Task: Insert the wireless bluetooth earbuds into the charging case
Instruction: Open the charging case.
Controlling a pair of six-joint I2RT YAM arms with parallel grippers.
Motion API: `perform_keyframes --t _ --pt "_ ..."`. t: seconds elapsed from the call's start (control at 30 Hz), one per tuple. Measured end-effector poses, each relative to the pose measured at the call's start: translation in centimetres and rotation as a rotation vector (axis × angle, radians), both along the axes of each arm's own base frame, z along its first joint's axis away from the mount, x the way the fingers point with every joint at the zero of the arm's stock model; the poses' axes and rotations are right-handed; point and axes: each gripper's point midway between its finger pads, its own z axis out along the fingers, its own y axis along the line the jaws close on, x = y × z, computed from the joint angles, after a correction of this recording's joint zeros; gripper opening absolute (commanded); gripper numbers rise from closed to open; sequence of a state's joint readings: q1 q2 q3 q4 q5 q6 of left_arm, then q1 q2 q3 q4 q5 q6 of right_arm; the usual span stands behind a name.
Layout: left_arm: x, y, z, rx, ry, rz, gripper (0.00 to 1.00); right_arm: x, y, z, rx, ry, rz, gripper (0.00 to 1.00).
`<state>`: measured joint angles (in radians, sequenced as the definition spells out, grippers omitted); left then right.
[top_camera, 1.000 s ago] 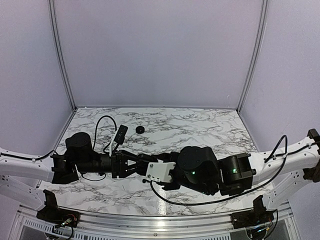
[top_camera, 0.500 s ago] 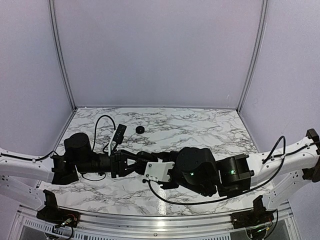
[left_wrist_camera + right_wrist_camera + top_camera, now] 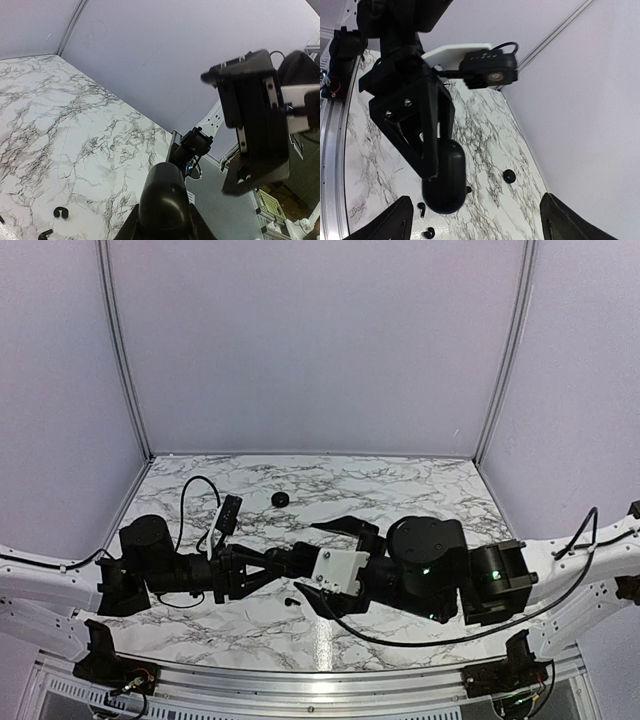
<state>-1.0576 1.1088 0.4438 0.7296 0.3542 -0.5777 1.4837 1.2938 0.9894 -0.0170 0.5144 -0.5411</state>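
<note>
My left gripper [image 3: 287, 560] is shut on the charging case [image 3: 296, 559], a smooth black oval pebble, and holds it above the table's middle. The case also shows in the left wrist view [image 3: 164, 197] and the right wrist view [image 3: 444, 177]; its lid looks shut. My right gripper [image 3: 312, 562] is open wide and empty, with one finger on each side of the case and not touching it. Tiny black earbuds lie on the marble under the case: two in the left wrist view [image 3: 60, 212] [image 3: 45, 233], three in the right wrist view [image 3: 421, 206] [image 3: 428, 232] [image 3: 468, 190].
A black round disc [image 3: 281, 499] lies on the marble toward the back, also in the right wrist view [image 3: 509, 176]. The left wrist camera's cable [image 3: 200, 490] loops above the left arm. Grey walls enclose the marble table [image 3: 420, 490].
My right gripper has opened wide and risen a little, away from the case. My left arm has shifted slightly left and still holds the case.
</note>
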Motion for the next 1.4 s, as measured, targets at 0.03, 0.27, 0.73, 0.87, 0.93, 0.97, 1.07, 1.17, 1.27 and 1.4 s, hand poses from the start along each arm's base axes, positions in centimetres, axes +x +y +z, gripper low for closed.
perform_keyframes --t 0.03,0.27,0.73,0.87,0.93,0.97,1.07,1.17,1.27,1.4 --pt "-0.2 0.3 -0.1 0.001 -0.020 -0.001 0.15 -0.2 -0.2 1.0 0.039 0.024 0.021 0.88" --pt "-1.3 2.1 1.2 -0.028 -0.209 -0.005 0.14 0.9 -1.6 4.6 0.220 0.188 0.081 0.88" --pt "-2.6 2.7 2.1 -0.041 -0.395 -0.033 0.09 -1.1 3.0 1.5 0.189 0.463 0.194 0.86" --pt "-3.1 2.5 2.1 -0.043 -0.409 -0.051 0.07 -0.8 3.5 0.7 0.175 0.489 0.182 0.85" --pt "-3.4 2.5 2.1 -0.044 -0.413 -0.062 0.06 -0.5 3.6 0.7 0.177 0.495 0.174 0.84" --pt "-3.5 2.4 2.1 -0.045 -0.416 -0.065 0.06 -0.2 3.5 0.7 0.181 0.496 0.165 0.84" --pt "-3.5 2.4 2.1 -0.044 -0.424 -0.064 0.05 0.3 3.4 0.8 0.190 0.505 0.151 0.82" --pt "-3.4 2.4 2.1 -0.041 -0.430 -0.057 0.04 0.5 3.4 0.7 0.192 0.515 0.147 0.82" --pt "-3.2 2.4 2.1 -0.039 -0.431 -0.048 0.02 0.7 3.3 0.8 0.198 0.523 0.138 0.81" --pt "-2.9 2.4 1.9 -0.031 -0.431 -0.035 0.01 1.2 3.1 0.7 0.204 0.539 0.134 0.80"
